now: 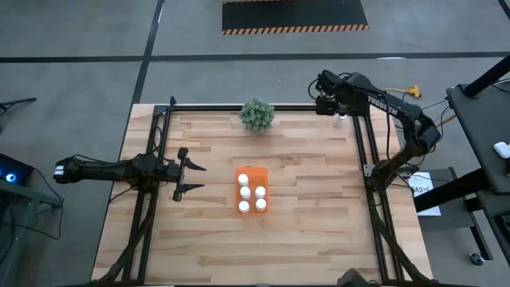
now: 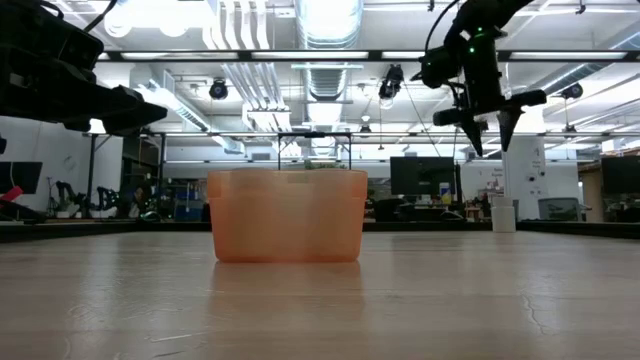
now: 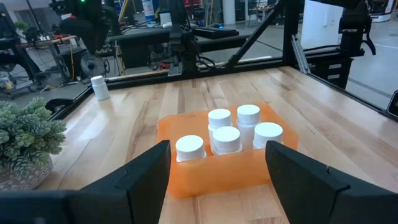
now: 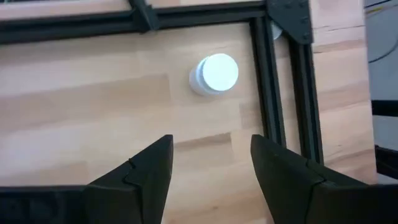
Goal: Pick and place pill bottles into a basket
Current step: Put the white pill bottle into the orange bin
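Observation:
The orange basket (image 1: 253,171) stands at the table's middle, with several white pill bottles (image 1: 245,192) upright inside it; they also show in the left wrist view (image 3: 226,138). One more white bottle (image 1: 340,120) stands upright on the table at the far right corner, beside the black frame. My right gripper (image 4: 211,165) hangs open above the table, pointing down, a little short of this bottle (image 4: 214,73) and touching nothing; the low view shows it high above the bottle (image 2: 503,215). My left gripper (image 1: 201,177) is open and empty, level, left of the basket (image 3: 205,177).
A green bushy plant (image 1: 256,115) in a pot stands at the far edge's middle; it also shows in the left wrist view (image 3: 25,137). A black metal frame (image 1: 360,151) runs along the table's left, right and far sides. Bare wood lies around the basket.

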`<state>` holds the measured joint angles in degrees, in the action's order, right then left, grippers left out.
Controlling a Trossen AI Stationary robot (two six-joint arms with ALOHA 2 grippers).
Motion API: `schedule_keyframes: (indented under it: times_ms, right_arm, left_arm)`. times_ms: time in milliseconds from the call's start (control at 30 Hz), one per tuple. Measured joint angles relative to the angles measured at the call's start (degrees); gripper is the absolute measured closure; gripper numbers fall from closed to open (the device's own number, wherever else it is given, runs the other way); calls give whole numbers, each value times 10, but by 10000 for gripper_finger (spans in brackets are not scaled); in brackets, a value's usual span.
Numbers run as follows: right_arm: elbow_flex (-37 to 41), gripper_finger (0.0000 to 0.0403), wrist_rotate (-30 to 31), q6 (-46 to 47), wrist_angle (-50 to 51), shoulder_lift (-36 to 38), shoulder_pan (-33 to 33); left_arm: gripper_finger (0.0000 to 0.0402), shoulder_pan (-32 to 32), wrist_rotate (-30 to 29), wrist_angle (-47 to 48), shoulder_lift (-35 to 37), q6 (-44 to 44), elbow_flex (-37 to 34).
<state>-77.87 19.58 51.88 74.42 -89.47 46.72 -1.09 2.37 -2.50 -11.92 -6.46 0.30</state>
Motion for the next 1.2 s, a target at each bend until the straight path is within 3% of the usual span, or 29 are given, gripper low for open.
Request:
schedule_keyframes:
  times_ms: [300,533,767,1200]
  right_arm:
    - [-1,198,-53,-41,29,-6,94]
    - [-14,198,-65,-45,28,-39,95]
    - [-12,197,-103,-41,20,-118,106]
    - [-13,197,-75,-42,-55,-147,117]
  left_arm:
    - [157,0,0,0,0,0,0]
    - [157,0,0,0,-1,0,0]
    - [157,0,0,0,0,0,0]
    - [157,0,0,0,0,0,0]
